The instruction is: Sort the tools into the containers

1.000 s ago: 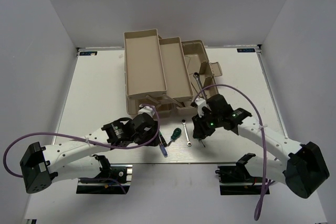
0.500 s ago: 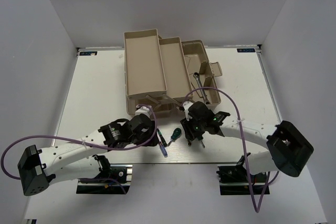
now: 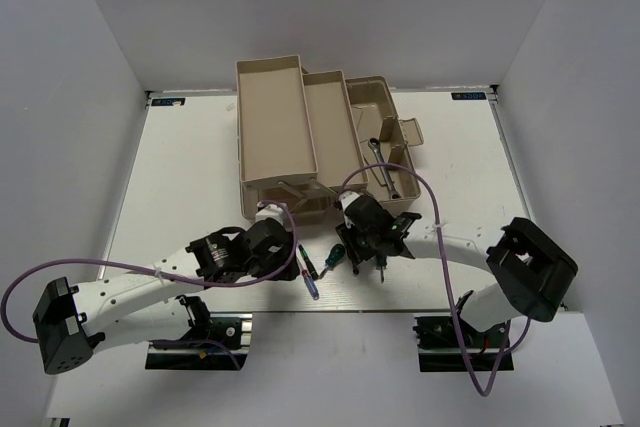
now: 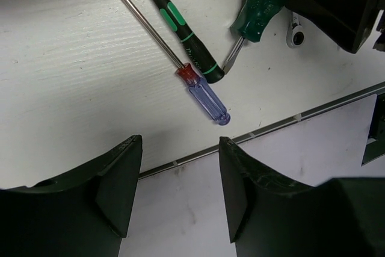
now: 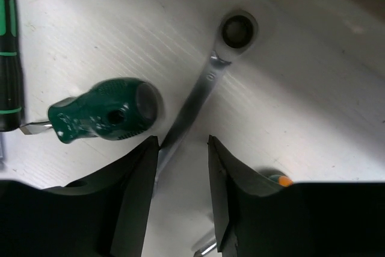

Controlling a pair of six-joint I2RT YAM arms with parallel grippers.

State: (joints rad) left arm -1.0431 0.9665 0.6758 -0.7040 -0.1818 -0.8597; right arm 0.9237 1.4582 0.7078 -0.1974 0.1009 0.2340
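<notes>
wrench [image 5: 201,85] handle runs between the parted, unclenched fingers of the right gripper [image 5: 183,144], stubby green screwdriver [image 5: 108,115] just to its left. left gripper [image 4: 180,148] released, blue-handled screwdriver [image 4: 207,97] just ahead.

Green screwdriver [image 5: 105,115] tight beside small wrench [image 5: 203,85]

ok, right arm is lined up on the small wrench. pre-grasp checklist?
1. Small wrench between the right hand fingers: ok, shaft runs into the gap.
2. Right hand open: ok, jaws apart, not yet clamped.
3. Stubby green screwdriver clear of the fingers: cannot tell, handle lies close beside one.
4. Left hand out of the way: ok, open, empty, short of the blue-handled screwdriver.
5. Toolbox base open: ok, longer wrench already inside.
</notes>
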